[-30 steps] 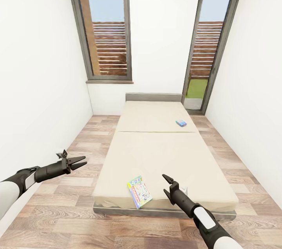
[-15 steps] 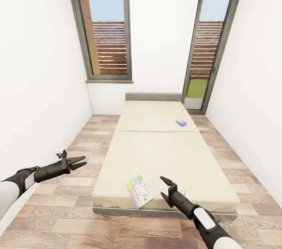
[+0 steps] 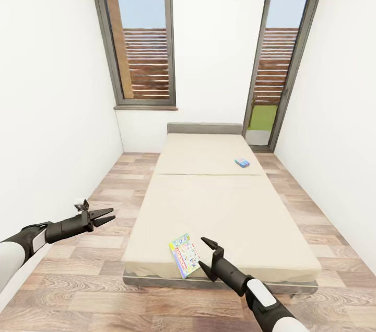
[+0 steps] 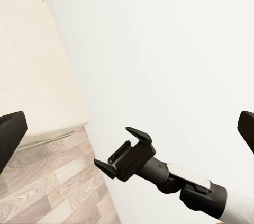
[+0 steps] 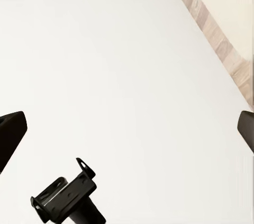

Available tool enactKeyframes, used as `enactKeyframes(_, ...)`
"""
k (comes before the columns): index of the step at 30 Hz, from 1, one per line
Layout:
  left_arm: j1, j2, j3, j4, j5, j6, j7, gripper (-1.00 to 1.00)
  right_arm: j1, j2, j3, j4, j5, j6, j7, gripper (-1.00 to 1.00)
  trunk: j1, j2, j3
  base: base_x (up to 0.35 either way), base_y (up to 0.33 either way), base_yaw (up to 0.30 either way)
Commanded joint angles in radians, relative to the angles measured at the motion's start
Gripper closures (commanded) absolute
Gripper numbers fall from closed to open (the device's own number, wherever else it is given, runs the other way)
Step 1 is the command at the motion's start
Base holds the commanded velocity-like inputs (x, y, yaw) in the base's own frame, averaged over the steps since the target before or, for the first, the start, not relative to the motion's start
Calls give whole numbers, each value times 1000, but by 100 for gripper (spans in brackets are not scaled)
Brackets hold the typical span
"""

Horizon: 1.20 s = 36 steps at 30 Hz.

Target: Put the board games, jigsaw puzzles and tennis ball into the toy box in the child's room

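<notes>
Bed (image 3: 224, 206): beige mattress, centre of room, foot end near. Green-edged board game (image 3: 186, 254): flat on near left corner of mattress, slightly overhanging the foot edge. Small blue board game (image 3: 242, 162): far right, near the mattress seam. Right gripper (image 3: 207, 254): jaws apart, empty; shifted left and lower over the last second, now just beside the green-edged game's right edge. Judged as approach for a first pickup. Left gripper (image 3: 103, 215): jaws apart, empty, unchanged, over floor at left.
</notes>
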Motion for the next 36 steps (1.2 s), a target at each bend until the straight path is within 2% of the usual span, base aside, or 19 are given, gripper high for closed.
enactKeyframes(1,-1,1,7,0,-7,11,-4,-100,-1,2,-6,0,-1,6,-5,-100,4,-8,-5,0,0,0)
enactKeyframes(11,-1,4,5,0,-7,11,-4,-100,-1,23,-8,-3,-3,-5,-84,-100,42,-78,-36,0,0,0)
enactKeyframes(20,-1,3,5,0,-7,11,-4,-100,-1,17,-12,-4,-7,-5,-93,-100,77,-141,-64,0,0,0)
enactKeyframes(36,-1,2,5,0,-7,12,-4,-100,-1,23,-12,-4,-5,-5,-94,-100,138,-253,-114,0,0,0)
